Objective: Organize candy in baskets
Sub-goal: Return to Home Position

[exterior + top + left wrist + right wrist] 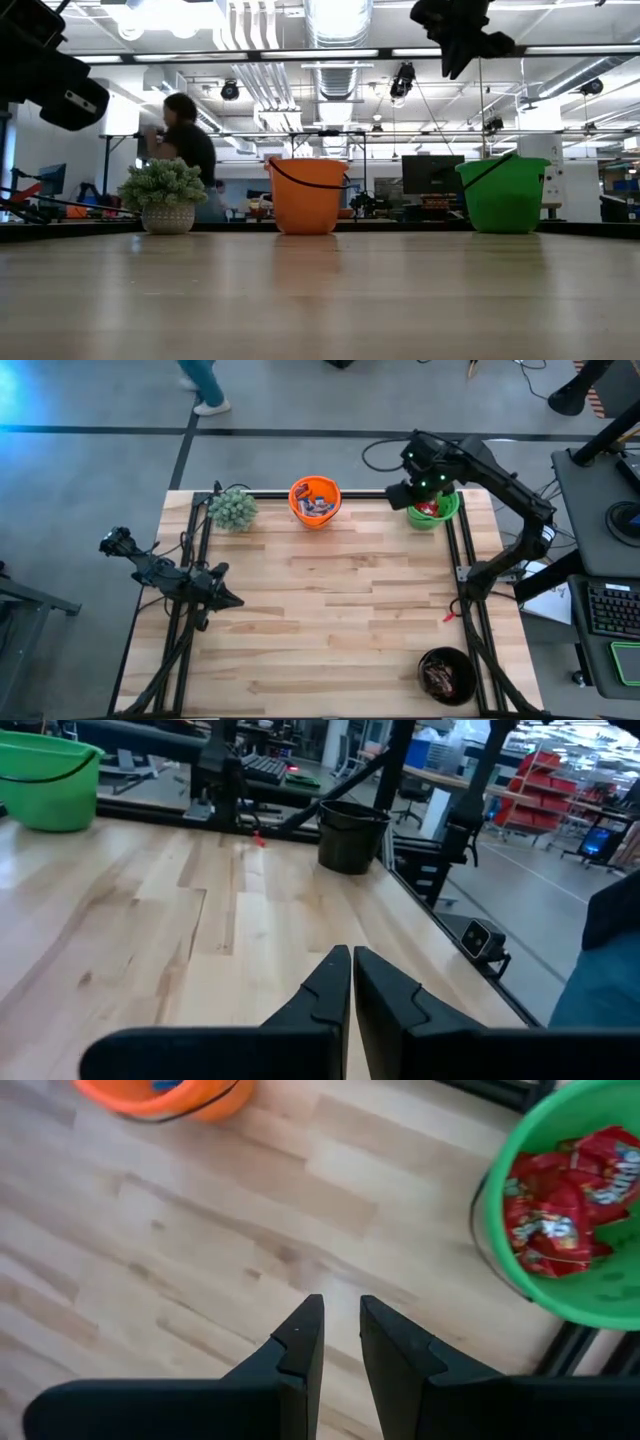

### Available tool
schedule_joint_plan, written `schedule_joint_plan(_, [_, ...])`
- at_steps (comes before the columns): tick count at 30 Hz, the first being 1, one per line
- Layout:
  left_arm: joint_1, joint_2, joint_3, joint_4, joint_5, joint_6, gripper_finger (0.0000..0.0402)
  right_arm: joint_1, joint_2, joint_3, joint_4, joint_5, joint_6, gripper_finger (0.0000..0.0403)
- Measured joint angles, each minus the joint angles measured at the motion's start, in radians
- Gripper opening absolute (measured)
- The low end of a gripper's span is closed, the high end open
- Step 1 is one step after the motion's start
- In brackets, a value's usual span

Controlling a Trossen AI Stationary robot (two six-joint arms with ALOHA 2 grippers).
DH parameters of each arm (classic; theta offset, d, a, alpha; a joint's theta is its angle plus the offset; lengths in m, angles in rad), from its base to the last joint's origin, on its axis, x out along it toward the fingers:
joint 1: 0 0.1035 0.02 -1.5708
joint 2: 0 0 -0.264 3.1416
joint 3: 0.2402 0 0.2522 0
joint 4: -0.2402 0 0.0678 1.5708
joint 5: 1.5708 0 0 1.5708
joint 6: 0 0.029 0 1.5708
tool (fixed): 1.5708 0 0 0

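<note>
Right gripper [342,1302] narrowly parted, empty, high just beside round bright green plastic bucket [600,1295] | small red Skittles bags lie inside it | left gripper [352,952] clenched, empty, over table's left side | advise: retract upward first; rim apparently cleared.
</note>
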Motion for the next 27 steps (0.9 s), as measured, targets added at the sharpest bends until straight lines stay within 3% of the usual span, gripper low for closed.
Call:
schedule_joint_plan(8, [0.000, 0.008, 0.000, -0.001, -0.001, -0.017, 0.0000, 0.110, -0.009, 0.000, 0.000, 0.004, 0.057, 0.0059])
schedule_joint_plan(12, [0.000, 0.013, 0.000, -0.001, -0.002, -0.017, 0.0000, 0.209, -0.036, 0.000, 0.125, 0.000, 0.052, 0.0061])
schedule_joint_plan(18, [0.000, 0.024, 0.000, -0.002, -0.002, -0.017, 0.0000, 0.305, -0.143, 0.000, 0.319, 0.000, 0.009, 0.0060])
schedule_joint_plan(27, [0.000, 0.036, -0.001, -0.002, -0.002, -0.046, 0.0000, 0.367, -0.332, -0.003, 0.361, 0.008, -0.038, 0.0061])
